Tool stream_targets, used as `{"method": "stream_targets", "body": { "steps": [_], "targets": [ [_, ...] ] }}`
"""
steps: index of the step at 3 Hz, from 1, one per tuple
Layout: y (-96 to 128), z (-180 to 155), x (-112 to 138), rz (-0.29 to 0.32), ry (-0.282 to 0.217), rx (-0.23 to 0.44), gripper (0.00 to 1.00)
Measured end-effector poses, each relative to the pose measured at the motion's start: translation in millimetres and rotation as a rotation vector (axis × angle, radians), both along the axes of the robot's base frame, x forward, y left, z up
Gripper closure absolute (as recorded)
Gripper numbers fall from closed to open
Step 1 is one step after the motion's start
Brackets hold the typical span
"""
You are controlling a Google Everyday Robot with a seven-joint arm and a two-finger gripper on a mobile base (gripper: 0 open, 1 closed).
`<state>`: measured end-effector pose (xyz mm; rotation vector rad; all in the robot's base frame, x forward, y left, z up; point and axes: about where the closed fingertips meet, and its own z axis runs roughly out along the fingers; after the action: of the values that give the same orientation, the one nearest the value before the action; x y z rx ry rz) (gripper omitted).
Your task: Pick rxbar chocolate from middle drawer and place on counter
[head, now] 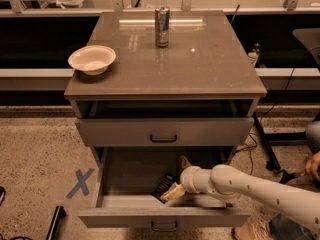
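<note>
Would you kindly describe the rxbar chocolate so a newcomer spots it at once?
Look in the open drawer, the lowest one. Near its front is the rxbar chocolate, at the robot's hand. It is flat and black-wrapped, dark against the pale hand.

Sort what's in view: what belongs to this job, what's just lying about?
Job: small black-wrapped flat bar; open lowest grey drawer; glossy grey-brown stone counter; claw, down in that drawer at the bar.
Lying about: pale round bowl; silver drink can; blue floor cross.
</note>
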<state>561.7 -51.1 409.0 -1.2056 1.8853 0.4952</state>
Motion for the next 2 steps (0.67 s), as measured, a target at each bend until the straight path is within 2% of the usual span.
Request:
{"method": "stream_targets", "body": {
  "steps": [2],
  "targets": [
    [1.9, -29.1, 3.5, -0.062, 0.012, 0.001, 0.01]
  ]
}}
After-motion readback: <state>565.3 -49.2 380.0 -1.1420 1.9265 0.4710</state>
